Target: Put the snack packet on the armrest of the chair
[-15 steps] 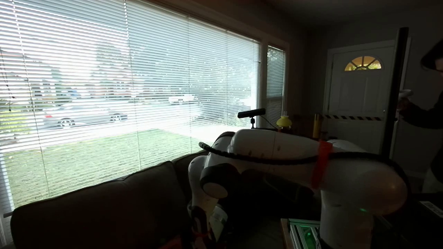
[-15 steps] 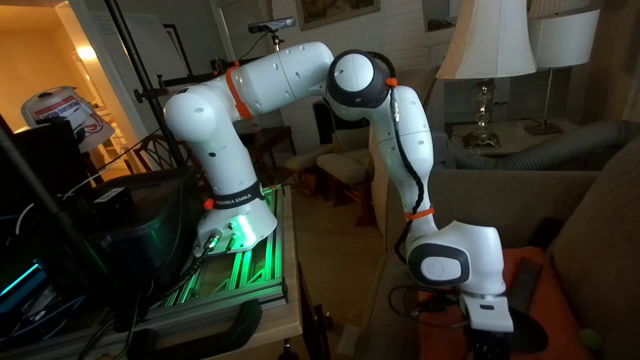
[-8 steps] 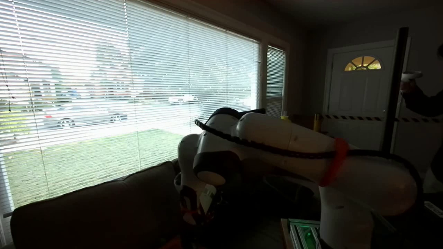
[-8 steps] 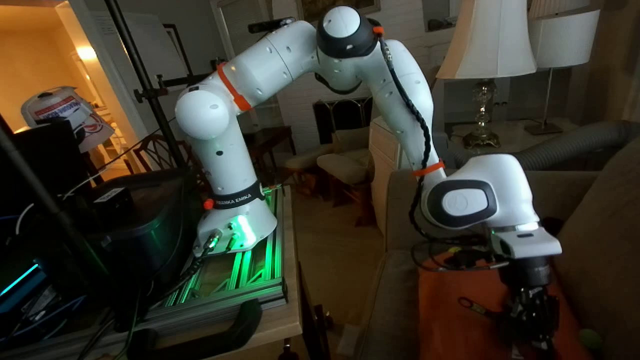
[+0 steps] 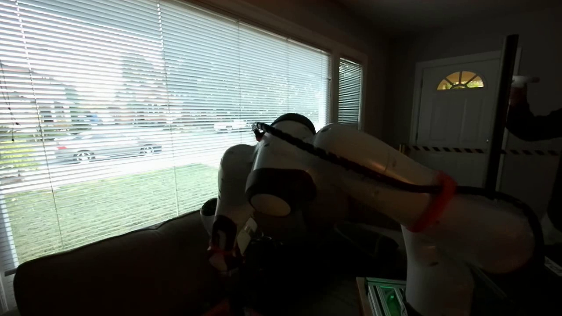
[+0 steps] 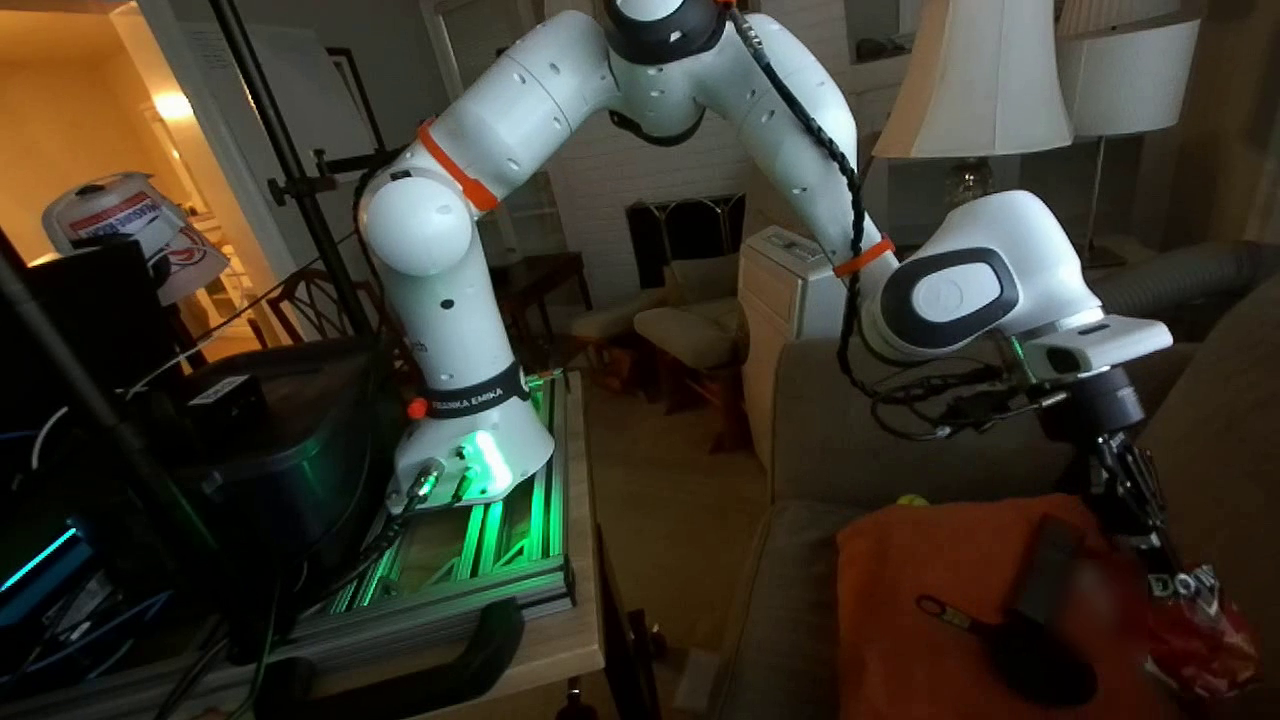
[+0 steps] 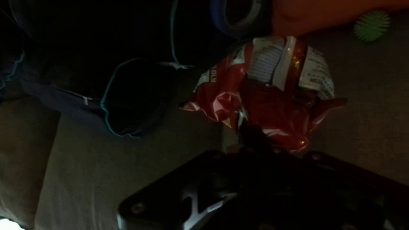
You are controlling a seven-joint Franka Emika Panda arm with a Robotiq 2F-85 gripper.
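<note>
Snack packet (image 6: pixel 1205 635), red foil with partly legible white lettering: found in the gripper's hold, and now in plain sight where a second ago we had no view of it. Working left to right in an exterior view, we note first the Panda arm (image 6: pixel 655 95), whose elbow has climbed toward the top edge; both exterior views agree on the rise. Next stands the far armrest (image 6: pixel 820 430) of the sofa-like chair (image 6: pixel 785 600); the packet is not yet there. We take it as a likely target, though we cannot tell which armrest is meant. Then comes the orange cloth (image 6: pixel 890 580): the part the arm covered is now exposed, with a black round-ended utensil (image 6: pixel 1045 660) lying toward its right edge.

At that right edge we find the gripper (image 6: pixel 1160 562), tips tilted down, jaws brought together on the packet; the wrist view shows the fingers (image 7: pixel 252 135) against crumpled foil at its near edge. The packet hangs beneath, before the backrest (image 6: pixel 1230 460). Whether its lower end brushes the chair, we cannot tell.

In our judgement the grasp is made and the lift begun; carrying and release remain. We would watch the pinch: slick, puffed foil held at an edge may swing or slip.
</note>
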